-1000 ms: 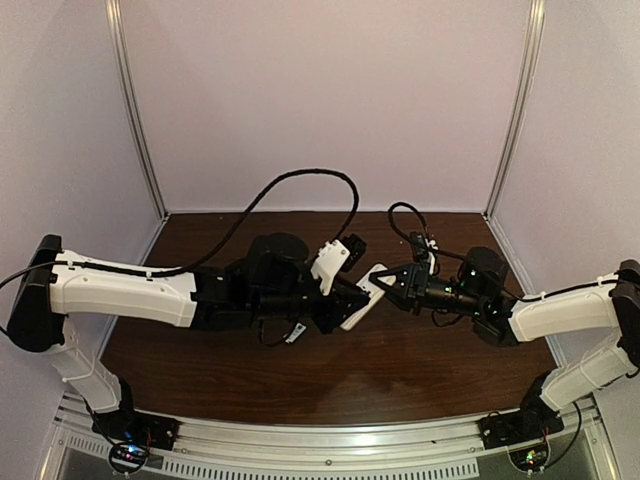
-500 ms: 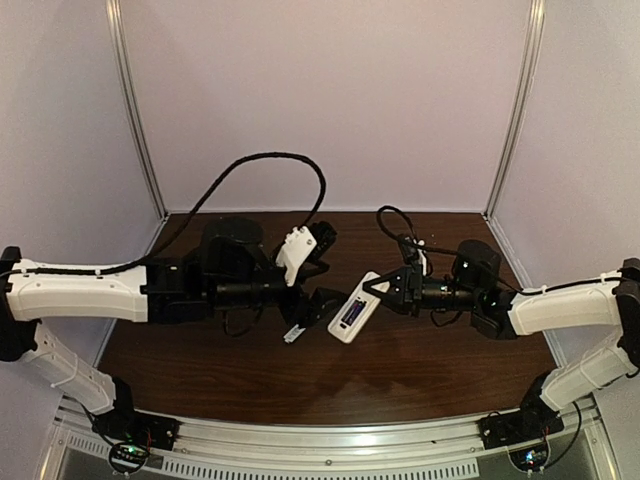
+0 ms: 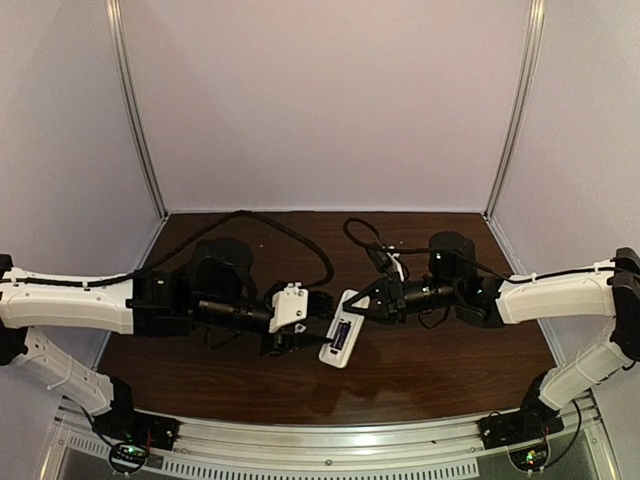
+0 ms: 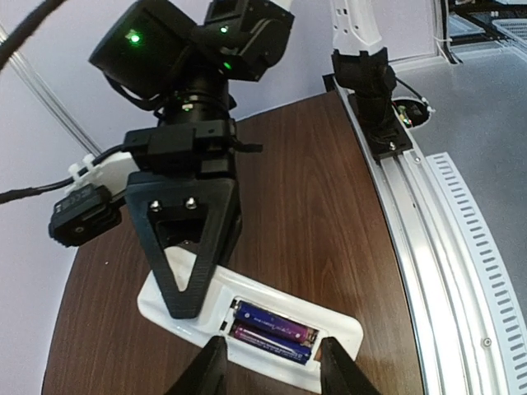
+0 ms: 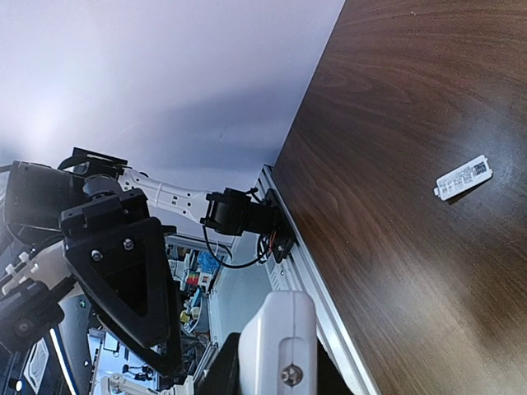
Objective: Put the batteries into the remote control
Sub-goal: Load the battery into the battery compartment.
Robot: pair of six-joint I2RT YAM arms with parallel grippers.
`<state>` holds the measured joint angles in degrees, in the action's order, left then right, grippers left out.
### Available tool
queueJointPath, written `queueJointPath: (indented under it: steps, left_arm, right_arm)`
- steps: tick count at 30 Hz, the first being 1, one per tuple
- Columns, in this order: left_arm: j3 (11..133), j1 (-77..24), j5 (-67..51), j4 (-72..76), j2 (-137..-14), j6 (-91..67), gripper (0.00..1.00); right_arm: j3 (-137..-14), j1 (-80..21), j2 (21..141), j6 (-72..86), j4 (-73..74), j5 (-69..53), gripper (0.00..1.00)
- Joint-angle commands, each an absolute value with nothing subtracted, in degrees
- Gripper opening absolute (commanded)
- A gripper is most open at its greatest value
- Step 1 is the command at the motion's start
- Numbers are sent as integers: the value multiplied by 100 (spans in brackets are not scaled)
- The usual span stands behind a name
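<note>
**Remote Control (image 4: 342, 333) Gripped by the Right Jaws**

The right jaws clamp one end of the remote control over the counter (image 4: 313, 206). Both batteries (image 4: 272, 325) lie side by side in its open compartment, just beyond the left jaws, which stand partly apart, empty.

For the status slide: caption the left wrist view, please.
Right gripper holds the remote control, both batteries lying in its open compartment, left gripper open nearby.

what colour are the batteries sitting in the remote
The batteries are bluish-purple with a reddish end; the left wrist view shows them best.
</note>
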<state>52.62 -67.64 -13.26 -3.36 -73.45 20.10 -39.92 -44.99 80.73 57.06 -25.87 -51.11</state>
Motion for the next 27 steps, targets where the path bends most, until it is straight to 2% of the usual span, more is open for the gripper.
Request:
queueJointPath:
  steps: [1,7,27]
  left_arm:
    - [5433,-6913,-1508,-386,-7624,2601,35]
    - [5493,-7015,-1428,-422,-7807,2733,26]
    - [5564,-7018,-1198,-422,-8048,2786,17]
  right_arm:
    - [-4195,-4659,8217,5546,-2393,-5250,0]
    - [-4251,-4784,8321,5541,-2374,-5230,0]
    - [-4445,-5032,8386,5274,-2092,-5203,0]
